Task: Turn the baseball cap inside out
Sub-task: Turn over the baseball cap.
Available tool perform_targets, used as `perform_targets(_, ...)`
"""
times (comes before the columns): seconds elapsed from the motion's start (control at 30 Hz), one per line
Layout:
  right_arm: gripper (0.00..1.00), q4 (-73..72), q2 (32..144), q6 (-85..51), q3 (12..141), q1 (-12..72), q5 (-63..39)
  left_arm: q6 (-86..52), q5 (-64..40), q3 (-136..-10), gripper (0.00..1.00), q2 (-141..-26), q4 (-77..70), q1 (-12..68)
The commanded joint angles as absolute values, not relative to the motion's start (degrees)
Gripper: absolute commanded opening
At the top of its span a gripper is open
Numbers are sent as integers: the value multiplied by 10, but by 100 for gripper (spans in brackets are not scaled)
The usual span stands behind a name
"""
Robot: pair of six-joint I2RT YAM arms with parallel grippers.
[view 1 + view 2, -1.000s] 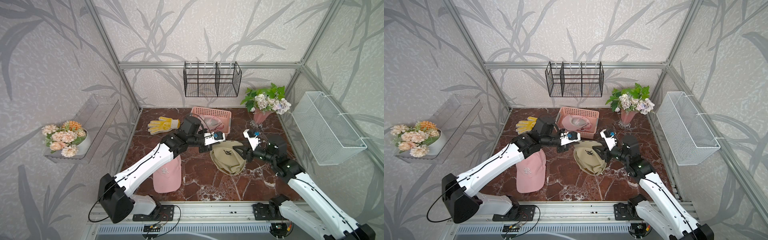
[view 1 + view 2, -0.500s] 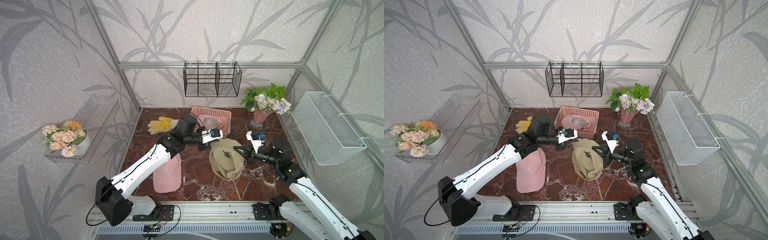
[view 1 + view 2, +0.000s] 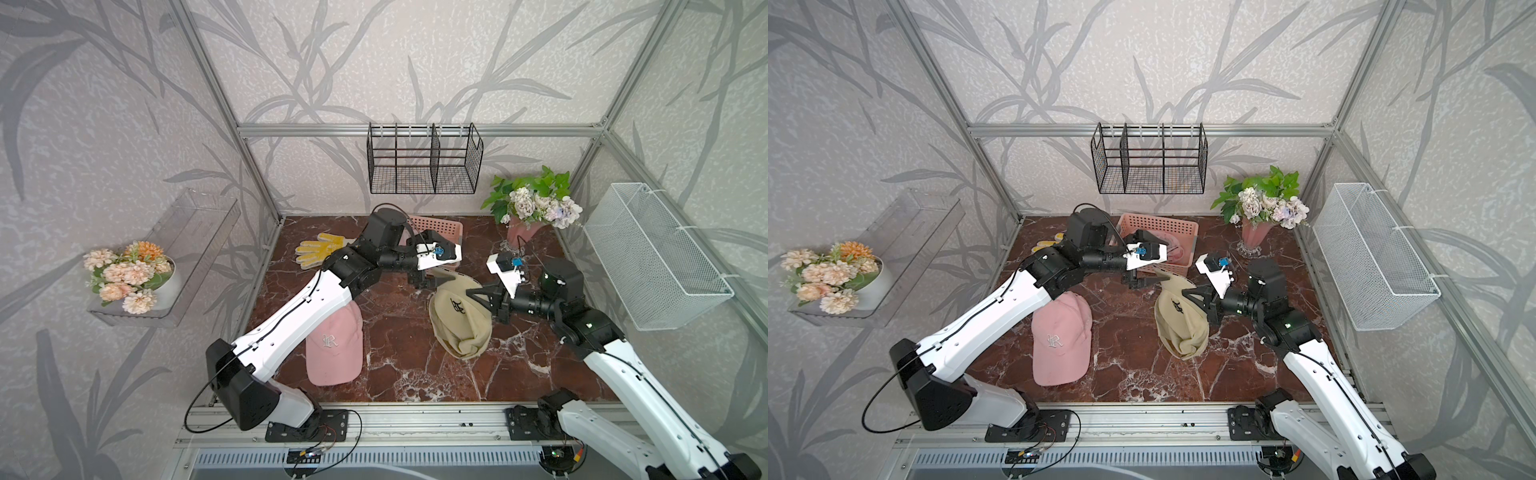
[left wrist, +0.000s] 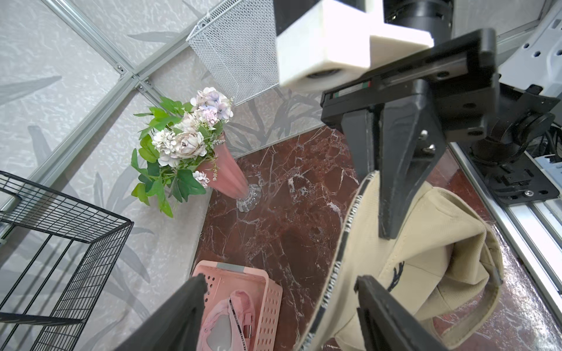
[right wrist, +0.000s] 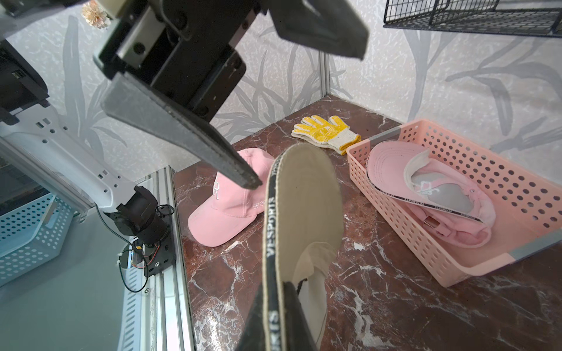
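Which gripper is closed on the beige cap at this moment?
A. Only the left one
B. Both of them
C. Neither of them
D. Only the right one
D: the right gripper is shut on the banded edge of the beige cap, while the left gripper has its jaws wide apart and grips nothing.

Left claw [image 3: 424, 283] agape on outstretched arm; right claw [image 3: 473, 294] clamped tight, facing it
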State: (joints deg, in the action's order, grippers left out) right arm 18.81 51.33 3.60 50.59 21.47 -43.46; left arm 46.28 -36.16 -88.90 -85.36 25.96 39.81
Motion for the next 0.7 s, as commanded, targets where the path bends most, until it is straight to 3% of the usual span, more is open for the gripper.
perform_targets(0.0,0,219,521,67,537,222,-434,507,-376,-935,82,-889,365,397)
perform_targets(0.3,0,227,526,77,557,226,-401,522,-420,-982,79,-944,444,407)
perform_targets(0.6,0,192,526,59,550,227,-386,499,-436,-960,54,-952,416,417)
perform_targets(0.67,0,180,522,53,545,227,-384,497,-436,-952,54,-951,412,417)
